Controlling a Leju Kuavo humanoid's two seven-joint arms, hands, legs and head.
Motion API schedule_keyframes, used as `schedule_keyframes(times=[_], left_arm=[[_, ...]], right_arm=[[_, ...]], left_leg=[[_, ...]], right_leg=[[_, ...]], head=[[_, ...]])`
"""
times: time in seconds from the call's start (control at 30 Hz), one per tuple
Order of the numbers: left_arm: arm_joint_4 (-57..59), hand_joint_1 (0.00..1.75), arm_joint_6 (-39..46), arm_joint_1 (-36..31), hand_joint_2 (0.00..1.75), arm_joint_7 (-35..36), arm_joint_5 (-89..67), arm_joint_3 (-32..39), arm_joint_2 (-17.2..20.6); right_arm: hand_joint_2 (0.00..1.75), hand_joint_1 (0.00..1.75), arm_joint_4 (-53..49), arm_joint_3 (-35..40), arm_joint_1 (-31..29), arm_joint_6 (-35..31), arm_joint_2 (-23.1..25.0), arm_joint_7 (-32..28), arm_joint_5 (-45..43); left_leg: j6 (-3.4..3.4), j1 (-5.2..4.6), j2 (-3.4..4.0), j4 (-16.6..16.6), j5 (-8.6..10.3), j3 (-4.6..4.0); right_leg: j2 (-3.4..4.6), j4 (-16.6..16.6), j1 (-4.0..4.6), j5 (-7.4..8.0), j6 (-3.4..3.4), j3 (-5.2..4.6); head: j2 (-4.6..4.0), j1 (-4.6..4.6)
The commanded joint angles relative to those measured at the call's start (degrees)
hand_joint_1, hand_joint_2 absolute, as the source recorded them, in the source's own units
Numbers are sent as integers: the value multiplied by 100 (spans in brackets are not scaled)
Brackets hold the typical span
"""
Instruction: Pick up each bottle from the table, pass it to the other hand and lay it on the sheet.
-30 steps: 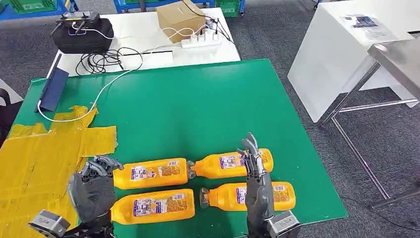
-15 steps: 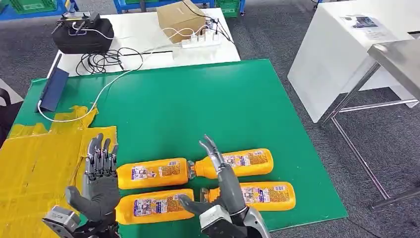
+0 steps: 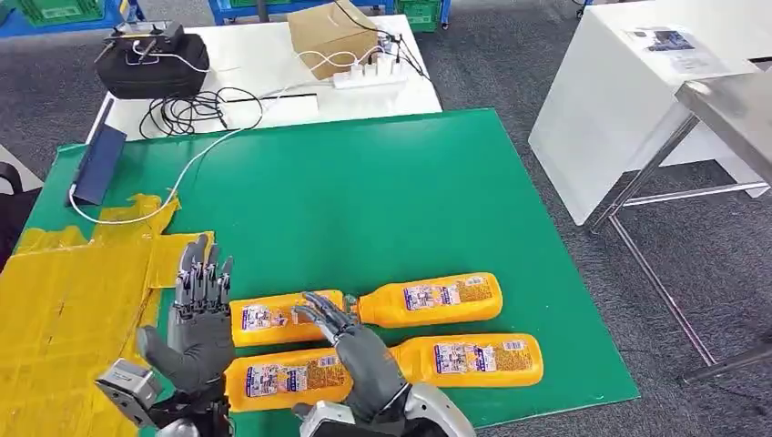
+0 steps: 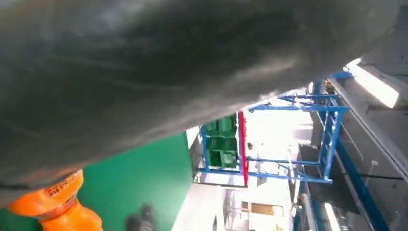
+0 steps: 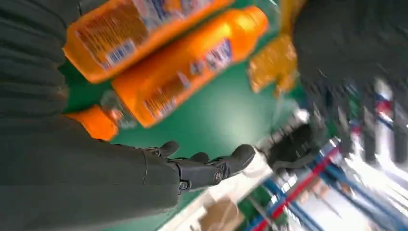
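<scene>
Right hand (image 3: 360, 350): nearest the camera, over the gap between the front bottles; fingers (image 3: 323, 314) spread and reaching toward the back-left bottle; it holds nothing. In the right wrist view the fingers (image 5: 211, 168) lie extended above the green surface, apart from the bottles.
Left hand (image 3: 196, 332): raised upright at the left end of the bottle group, palm facing the camera, fingers straight and apart; nothing in it.
Front-left bottle (image 3: 282, 378): orange, lying on its side on the green mat, just beside the left hand; whether the two touch cannot be told from this angle.
Front-right bottle (image 3: 473, 358): lying flat on the mat, neck hidden behind the right hand.
Back-left bottle (image 3: 273, 317): lying flat, its body partly behind the right fingertips.
Back-right bottle (image 3: 432, 300): lying flat, neck pointing toward the right hand.
Yellow sheet (image 3: 64, 309): taped at the left of the mat; no bottle lies on it.
Green mat (image 3: 364, 200): covers the table.
Far table: white top (image 3: 264, 55) carrying a black bag (image 3: 150, 64), a cardboard box (image 3: 332, 36) and a power strip (image 3: 369, 75).
</scene>
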Motion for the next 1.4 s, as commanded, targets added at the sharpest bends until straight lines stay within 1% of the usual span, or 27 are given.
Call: schedule_keyframes(times=[0.03,0.2,0.23,0.27,0.33,0.37,0.4,0.43,0.47,0.5,0.63,0.67,0.8,0.9,0.93,0.97,1.0,1.03,1.07,1.1,1.13,1.17,1.2,1.23,1.27,1.3,1.4], left_arm=[[-236,0,918,-100,0,-144,259,-185,127],[-236,0,918,-100,0,-144,259,-185,127],[-236,0,918,-100,0,-144,259,-185,127],[-288,0,930,-80,0,-144,309,-189,133],[-380,0,1238,-70,0,-144,103,-326,216],[-381,0,1263,-57,0,-144,103,-371,219],[-374,0,1243,-55,0,-144,111,-398,224],[-382,0,1287,-62,0,-144,84,-431,232],[-430,0,1476,-65,0,-144,-51,-489,252],[-441,0,1545,-67,0,-144,-90,-511,258],[-476,0,1626,-79,0,-144,-105,-584,276],[-464,0,1634,-96,0,-144,-76,-618,290],[-464,0,1904,-146,0,-144,-127,-766,357],[-331,0,1746,-246,0,-144,-61,-847,368],[-232,0,1764,-323,0,-144,-94,-871,325],[-165,0,1790,-371,0,-144,-109,-899,305],[-118,0,1851,-401,0,-144,-109,-922,302],[-224,0,1998,-309,0,-144,-127,-856,309],[-288,0,1974,-256,0,-144,-100,-835,350],[-334,0,1941,-218,0,-144,-91,-810,367],[-216,0,1777,-308,0,-144,-87,-841,342],[-248,0,1921,-284,0,-144,-149,-770,278],[-172,0,1766,-344,0,-144,-116,-820,326],[-120,0,1778,-387,0,-144,-131,-826,304],[-20,0,1793,-473,0,-144,-138,-854,285],[19,0,1831,-510,0,-144,-132,-879,288],[46,0,1840,-533,0,-144,-129,-888,285]], right_arm=[[175,0,1431,669,-710,155,-96,352,-31],[175,0,1431,669,-710,155,-96,352,-31],[175,0,1431,669,-710,155,-96,352,-31],[175,0,1415,671,-716,183,-130,390,-48],[175,0,1464,739,-756,244,-178,503,-109],[175,0,1509,752,-768,250,-195,520,-119],[175,0,1555,768,-794,254,-199,526,-123],[175,0,1604,791,-826,246,-196,540,-176],[175,0,1652,842,-876,251,-204,547,-238],[175,0,1662,847,-884,247,-202,553,-262],[175,0,1705,861,-924,287,-185,560,-333],[175,0,1782,901,-971,318,-182,572,-348],[175,0,2136,1106,-1146,418,-199,617,-431],[175,0,2291,1092,-1136,391,-201,696,-462],[175,0,2328,1146,-1148,403,-245,742,-408],[175,0,2384,1212,-1183,426,-272,804,-343],[175,0,2507,1412,-1324,411,-312,1030,-20],[175,0,2715,1643,-1567,530,-239,1017,142],[175,0,2884,1720,-1703,584,-167,1037,176],[175,0,3006,1747,-1782,590,-103,1037,179],[175,0,3044,1773,-1777,615,-142,1188,266],[175,0,3130,1984,-1931,747,-143,1135,402],[175,0,3254,2062,-2026,814,-108,1228,447],[175,0,3284,2138,-2072,870,-122,1242,502],[175,0,3411,2330,-2229,1109,-110,1189,562],[175,0,3538,2470,-2350,1247,-69,1162,601],[175,0,3607,2537,-2424,1316,-40,1142,630]], left_leg=[[9,0,-7,-8,0,14],[15,-3,-19,-11,-4,27],[12,-3,-12,-10,-1,18],[16,-3,-17,-12,-4,29],[17,-4,-19,-14,-3,32],[13,-2,-14,-9,-2,20],[17,-5,-21,-13,-2,29],[12,-2,-16,-10,0,18],[17,-5,-20,-14,-2,31],[12,-2,-17,-9,0,18],[14,-3,-16,-11,-2,22],[17,-6,-20,-14,-3,31],[9,-1,-12,-7,0,13],[16,-4,-20,-14,-1,31],[13,-2,-18,-12,0,24],[15,-5,-31,-15,2,27],[19,-5,-39,-18,1,36],[13,-3,-28,-13,3,24],[17,-6,-31,-18,3,34],[12,-4,-4,-13,0,29],[16,-5,-2,-18,-1,39],[17,-5,-1,-21,-2,46],[16,-5,-13,-18,2,42],[10,-1,-7,-12,2,39],[16,-6,-21,-18,4,47],[10,-2,-14,-12,4,40],[15,-4,-19,-18,6,55]], right_leg=[[15,-6,0,2,-8,10],[17,-5,-3,-4,-11,23],[14,-5,-4,-1,-8,15],[19,-7,-4,-3,-12,25],[21,-7,-5,-3,-12,26],[15,-5,-3,-1,-9,18],[19,-6,-6,-2,-13,24],[12,-7,-2,0,-9,17],[20,-8,-6,-2,-13,25],[11,-6,-3,0,-9,17],[17,-6,-3,-1,-11,19],[21,-5,-7,-3,-14,25],[9,-5,-1,1,-6,12],[16,-8,-5,-1,-11,26],[12,-8,-3,0,-9,21],[4,-9,-6,-2,-10,27],[5,-12,-6,-4,-13,37],[2,-10,-4,0,-8,24],[8,-13,-7,0,-11,31],[26,-10,-4,4,-9,21],[37,-12,-6,5,-13,28],[41,-13,-6,5,-14,35],[24,-11,-6,4,-13,34],[18,-8,-2,4,-10,30],[17,-10,-6,3,-15,37],[11,-9,-2,4,-9,33],[16,-12,-5,6,-12,43]], head=[[0,-2],[0,-2],[0,-2],[0,0],[0,0],[0,-2],[0,-2],[0,-2],[0,-2],[0,0],[0,-2],[0,0],[0,-2],[0,-2],[0,-2],[0,0],[0,-2],[0,0],[0,0],[0,0],[0,0],[0,-2],[0,0],[0,0],[0,0],[0,0],[0,0]])
